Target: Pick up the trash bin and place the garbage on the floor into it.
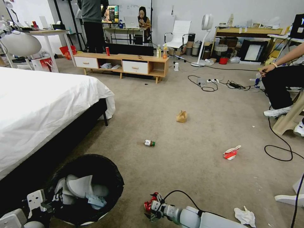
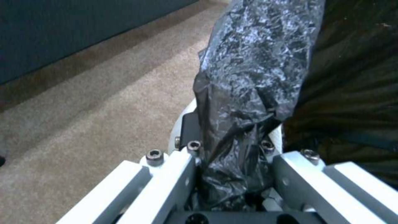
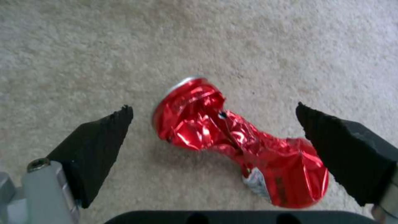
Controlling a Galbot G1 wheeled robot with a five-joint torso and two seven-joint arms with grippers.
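Straddling crushed can [image 3: 232, 140], right claw [image 3: 213, 119] spread wide.

The left gripper holds the trash bin [image 1: 109, 167] up beside the bed [image 1: 38, 104] at the near left; on the floor, the can [image 3: 236, 140] is just right of it, the bottle [image 1: 149, 143] and paper bag [image 1: 181, 116] farther ahead, the carton [image 1: 231, 153] and a tissue [image 1: 245, 216] to the right.

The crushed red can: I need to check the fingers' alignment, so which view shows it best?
The right wrist view: the crushed red can lies on the carpet between the right gripper's open fingers. The head view shows it small, partly hidden; the left wrist view doesn't.
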